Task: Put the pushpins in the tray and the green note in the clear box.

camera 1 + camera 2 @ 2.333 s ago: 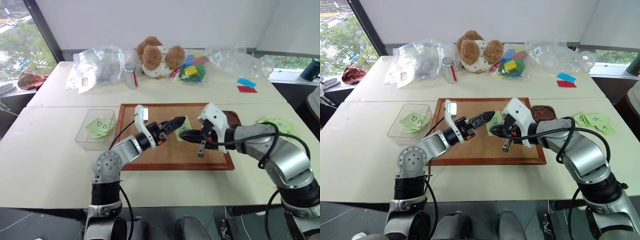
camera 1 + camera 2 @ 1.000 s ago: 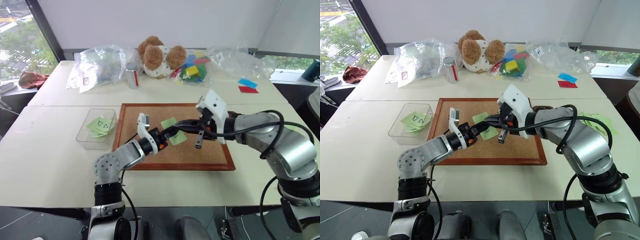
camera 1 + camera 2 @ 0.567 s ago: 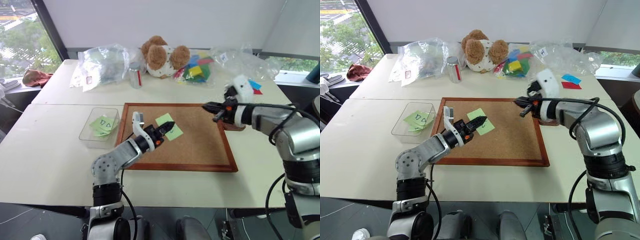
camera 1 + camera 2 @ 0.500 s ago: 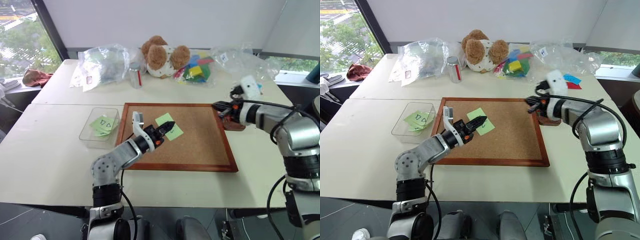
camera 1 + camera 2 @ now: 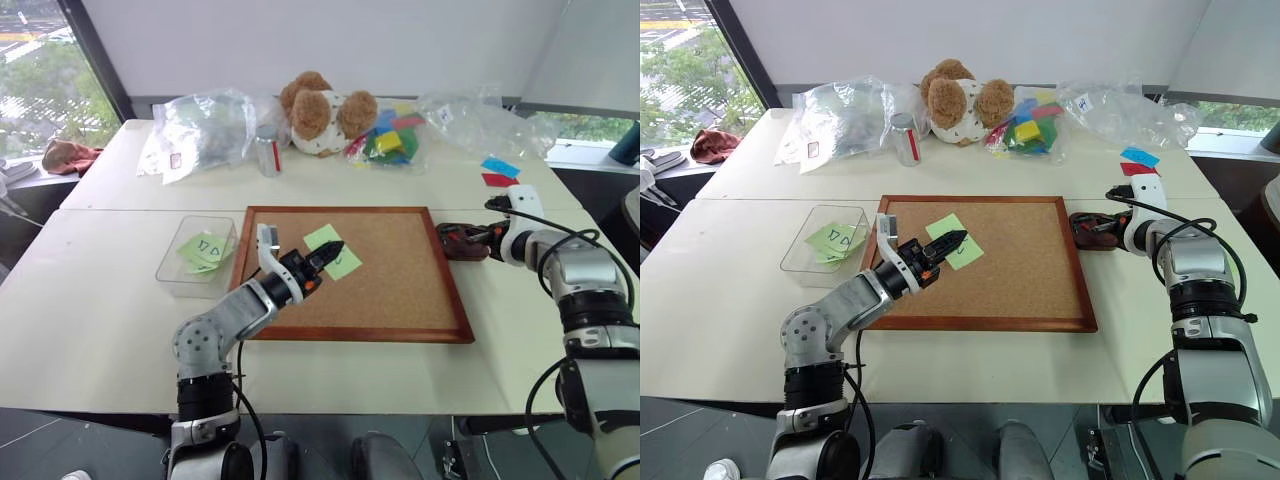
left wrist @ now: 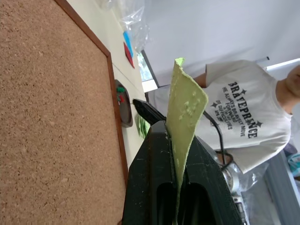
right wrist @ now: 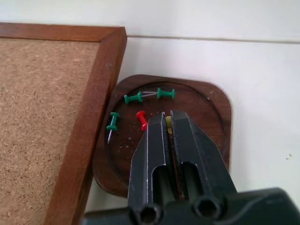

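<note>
My left gripper (image 5: pixel 336 248) is shut on the green note (image 5: pixel 338 256), holding it just above the cork board (image 5: pixel 400 290). In the left wrist view the green note (image 6: pixel 185 107) stands up from between the black fingers. The clear box (image 5: pixel 168 272) lies left of the board with green slips (image 5: pixel 203 250) in it. My right gripper (image 7: pixel 167 115) is low over the tray (image 7: pixel 208 123), shut with a yellow pushpin (image 7: pixel 168 123) at its tips. Green pushpins (image 7: pixel 133 98) and a red one (image 7: pixel 142 118) lie in the tray (image 5: pixel 461 241).
A teddy bear (image 5: pixel 322 108), a small jar (image 5: pixel 265 152), coloured blocks (image 5: pixel 386 140) and wrinkly plastic bags (image 5: pixel 197 130) line the table's far side. Blue and red slips (image 5: pixel 497 172) lie at the far right. A person in a white T-shirt (image 6: pixel 236 115) is to the right.
My right gripper has swung from over the middle of the cork board out to the right and down to the tray. The left gripper has closed on the note in about the same place.
</note>
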`<state>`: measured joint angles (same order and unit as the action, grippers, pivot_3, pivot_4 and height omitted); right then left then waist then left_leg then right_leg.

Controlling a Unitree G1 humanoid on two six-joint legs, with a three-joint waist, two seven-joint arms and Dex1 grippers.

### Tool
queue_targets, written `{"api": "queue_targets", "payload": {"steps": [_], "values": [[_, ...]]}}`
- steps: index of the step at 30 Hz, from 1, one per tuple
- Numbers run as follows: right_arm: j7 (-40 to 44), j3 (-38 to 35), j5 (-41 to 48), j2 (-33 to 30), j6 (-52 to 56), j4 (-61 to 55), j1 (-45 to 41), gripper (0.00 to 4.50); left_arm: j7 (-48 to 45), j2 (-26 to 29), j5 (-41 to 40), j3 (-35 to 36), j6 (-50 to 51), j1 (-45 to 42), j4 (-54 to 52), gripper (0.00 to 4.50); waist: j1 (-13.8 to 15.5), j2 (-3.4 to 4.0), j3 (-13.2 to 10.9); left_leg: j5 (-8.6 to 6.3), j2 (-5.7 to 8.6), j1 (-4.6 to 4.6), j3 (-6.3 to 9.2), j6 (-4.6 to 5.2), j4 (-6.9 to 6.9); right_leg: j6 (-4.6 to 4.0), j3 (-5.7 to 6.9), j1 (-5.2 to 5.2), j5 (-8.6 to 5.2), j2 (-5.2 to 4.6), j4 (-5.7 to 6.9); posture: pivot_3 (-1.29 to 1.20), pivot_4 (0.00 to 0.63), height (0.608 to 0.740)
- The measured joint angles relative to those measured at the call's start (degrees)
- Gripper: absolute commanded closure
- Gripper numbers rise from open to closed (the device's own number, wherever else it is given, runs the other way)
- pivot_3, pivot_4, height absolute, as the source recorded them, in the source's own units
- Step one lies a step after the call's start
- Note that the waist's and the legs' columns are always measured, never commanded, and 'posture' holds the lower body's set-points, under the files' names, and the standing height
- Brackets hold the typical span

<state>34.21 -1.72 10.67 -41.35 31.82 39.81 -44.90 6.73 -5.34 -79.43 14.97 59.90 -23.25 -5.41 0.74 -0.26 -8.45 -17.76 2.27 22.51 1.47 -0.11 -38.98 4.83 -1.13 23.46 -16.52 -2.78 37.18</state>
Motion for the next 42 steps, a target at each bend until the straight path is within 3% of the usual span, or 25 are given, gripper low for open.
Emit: {"api": "queue_targets", "payload": {"steps": [3,9,17,23,29,37,42], "values": [[0.5,0.0,-0.6,0.2,-1.2,1.6,0.0,3.23,0.0,0.5,0.0,-0.5,-0.6,0.0,0.0,4.5,-0.1,0.0,0.0,0.0,0.0,0.0,-0.01,0.0,-0.03,0.0,-0.02,-0.01,0.0,0.0,0.0,0.0,0.15,0.74],[1.2,-0.5,-1.0,0.3,-1.6,2.5,-0.1,0.08,0.0,1.1,-0.2,-1.3,-0.8,0.0,0.0,4.5,-0.1,0.0,0.0,0.0,0.0,0.0,-0.01,0.0,-0.02,0.0,-0.01,0.0,0.0,0.0,0.01,0.0,0.15,0.74],[4.3,-1.4,-0.7,-1.0,2.4,-7.4,0.6,0.02,-0.1,2.2,-0.6,-2.6,-1.5,0.2,-0.1,4.5,-0.1,0.0,0.0,0.0,0.0,0.0,0.01,-0.01,-0.02,0.0,0.0,0.0,0.0,0.0,0.01,0.0,0.15,0.74],[13.0,-1.3,4.5,-3.8,10.0,-27.5,7.2,0.02,-0.5,5.6,-1.6,-3.1,-1.5,2.0,-4.3,4.5,-0.1,0.01,0.0,-0.01,-0.01,0.02,0.03,-0.01,0.02,0.0,-0.02,0.03,0.0,0.0,0.0,0.0,0.15,0.74],[15.9,-1.1,10.5,-3.9,16.4,-44.7,8.8,0.02,-0.6,13.3,-9.2,-2.8,-0.7,8.1,-13.3,4.5,-0.4,0.01,0.0,-0.01,-0.03,-0.03,0.06,-0.01,0.02,0.0,-0.04,0.02,0.0,-0.02,0.03,0.0,0.15,0.74],[14.0,1.2,12.9,-0.3,19.9,-50.2,8.4,0.02,0.9,23.5,-25.1,-0.5,-6.8,14.7,-19.7,4.5,-0.1,0.03,0.0,-0.03,-0.02,-0.01,0.06,0.03,0.03,-0.02,-0.02,0.03,-0.01,-0.09,0.0,0.0,0.15,0.74],[14.1,2.0,13.6,-0.1,20.4,-52.1,8.0,0.02,3.7,28.4,-30.0,3.5,-14.3,15.8,-20.7,4.5,-0.1,0.04,0.0,-0.05,-0.02,-0.01,0.06,0.06,0.03,-0.03,-0.01,0.03,-0.02,-0.09,0.0,0.0,0.15,0.74]]}}
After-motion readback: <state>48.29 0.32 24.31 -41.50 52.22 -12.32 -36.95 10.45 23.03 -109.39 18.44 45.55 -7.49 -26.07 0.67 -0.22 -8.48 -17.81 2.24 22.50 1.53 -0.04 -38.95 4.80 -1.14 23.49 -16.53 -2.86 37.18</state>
